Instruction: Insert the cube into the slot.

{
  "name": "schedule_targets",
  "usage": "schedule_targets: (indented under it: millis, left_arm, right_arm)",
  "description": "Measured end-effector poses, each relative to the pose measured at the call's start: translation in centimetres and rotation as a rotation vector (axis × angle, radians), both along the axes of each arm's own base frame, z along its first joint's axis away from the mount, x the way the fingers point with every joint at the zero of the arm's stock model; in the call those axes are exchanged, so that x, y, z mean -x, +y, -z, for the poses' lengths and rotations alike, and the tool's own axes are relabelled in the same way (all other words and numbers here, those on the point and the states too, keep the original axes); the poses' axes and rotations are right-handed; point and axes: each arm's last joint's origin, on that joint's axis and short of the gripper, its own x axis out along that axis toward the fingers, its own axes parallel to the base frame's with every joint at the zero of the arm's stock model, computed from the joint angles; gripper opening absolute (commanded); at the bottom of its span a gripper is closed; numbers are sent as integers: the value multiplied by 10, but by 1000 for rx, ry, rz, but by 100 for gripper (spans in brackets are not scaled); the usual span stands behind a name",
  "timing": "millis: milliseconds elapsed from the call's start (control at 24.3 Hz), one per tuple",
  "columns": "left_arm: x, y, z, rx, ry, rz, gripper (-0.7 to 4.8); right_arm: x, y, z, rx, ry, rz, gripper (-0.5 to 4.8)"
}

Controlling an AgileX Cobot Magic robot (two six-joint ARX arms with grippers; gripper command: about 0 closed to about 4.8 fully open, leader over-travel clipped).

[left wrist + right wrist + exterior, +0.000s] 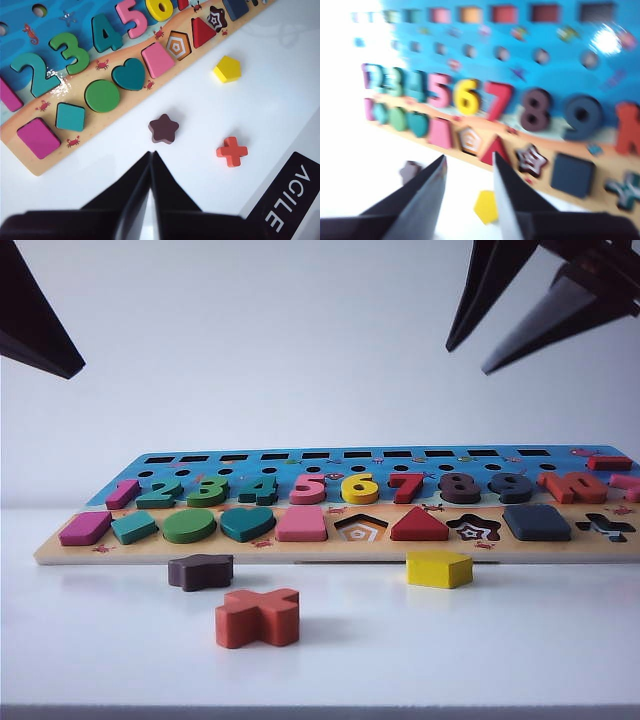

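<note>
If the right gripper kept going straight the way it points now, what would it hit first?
Probably the yellow pentagon block on the white table, just short of the puzzle board. It sits between the open fingers of the right gripper; the view is blurred and depth is unclear.

Three loose blocks; roughly ten numerals; one cube.

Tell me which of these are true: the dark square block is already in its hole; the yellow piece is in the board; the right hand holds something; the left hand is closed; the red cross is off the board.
1. The cube sits in the slot of the board. True.
2. The yellow pentagon is in the board. False: it lies on the table in front of it.
3. The right hand holds something. False: its fingers stand apart, empty.
4. The left hand is closed. True, and empty.
5. The red cross lies off the board. True.
</note>
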Motion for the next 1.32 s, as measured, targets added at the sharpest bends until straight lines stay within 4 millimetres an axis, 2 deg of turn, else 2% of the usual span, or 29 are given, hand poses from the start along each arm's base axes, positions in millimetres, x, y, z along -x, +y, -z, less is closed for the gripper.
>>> schedule_targets:
  millis: [41,165,329,700,1153,1317]
  left_arm:
    - [0,0,0,0,0,0,10]
    - [0,0,0,0,0,0,10]
    - [0,0,0,0,0,0,10]
    - [0,0,0,0,0,0,10]
    - [0,0,0,3,-4,0,10]
    - [-2,-1,-2,16,-25,0,10]
  right_arm:
    - [0,-1,-4,-22,-36,-32,73]
    - [1,-7,-16,-81,-201,-105,-4]
    - [8,-23,-9,-115,-311,-65,-6]
    - [24,-49,9,48,-498,24,-6]
    - [48,-86,29,41,-653,196,-6]
    - [64,-103,49,47,-689,286,-5]
